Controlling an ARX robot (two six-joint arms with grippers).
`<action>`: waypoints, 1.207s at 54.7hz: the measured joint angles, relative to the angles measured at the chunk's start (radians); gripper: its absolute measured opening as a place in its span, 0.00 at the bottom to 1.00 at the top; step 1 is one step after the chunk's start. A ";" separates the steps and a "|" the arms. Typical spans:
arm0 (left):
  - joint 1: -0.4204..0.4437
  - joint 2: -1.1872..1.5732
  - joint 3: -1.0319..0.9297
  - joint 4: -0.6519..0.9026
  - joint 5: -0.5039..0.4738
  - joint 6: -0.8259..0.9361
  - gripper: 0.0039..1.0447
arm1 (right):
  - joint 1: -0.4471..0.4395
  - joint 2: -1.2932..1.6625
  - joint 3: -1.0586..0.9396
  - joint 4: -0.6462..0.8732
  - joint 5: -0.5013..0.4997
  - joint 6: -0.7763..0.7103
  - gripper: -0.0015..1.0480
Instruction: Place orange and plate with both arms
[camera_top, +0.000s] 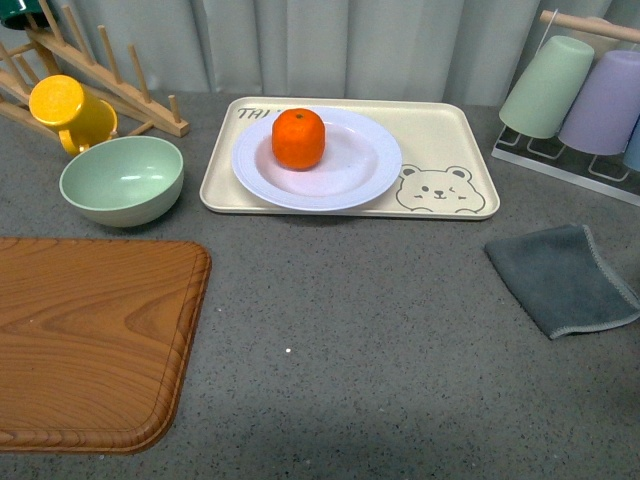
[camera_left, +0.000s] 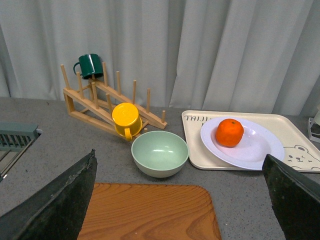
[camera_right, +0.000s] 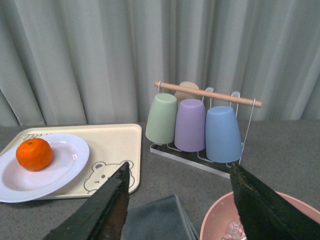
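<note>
We find the orange (camera_top: 298, 138) resting on the plate (camera_top: 352, 172), toward its left half; the plate is shallow, with a smooth, plain rim. The plate sits on the beige bear tray (camera_top: 465, 135), offset to the tray's left, leaving the bear print uncovered.

Both arms are absent from the front view and hold nothing. The left gripper (camera_left: 180, 200) is spread wide and empty; the right gripper (camera_right: 177, 202) is about half open, closing and empty.

We judge the task not yet begun.

Clearance: the green bowl (camera_top: 121, 178) stands just beside the tray's left edge, limiting a left-side approach to the plate rim. The tabletop (camera_top: 350, 320) in front of the tray is open between the wooden board (camera_top: 90, 340) and the grey cloth (camera_top: 565, 278).
</note>
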 joint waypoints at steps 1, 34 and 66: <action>0.000 0.000 0.000 0.000 0.000 0.000 0.94 | 0.000 -0.015 -0.003 -0.011 -0.001 -0.001 0.47; 0.000 0.000 0.000 0.000 0.000 0.000 0.94 | -0.001 -0.450 -0.036 -0.407 -0.005 -0.009 0.01; 0.000 0.000 0.000 0.000 0.000 0.000 0.94 | -0.001 -0.667 -0.037 -0.619 -0.006 -0.009 0.01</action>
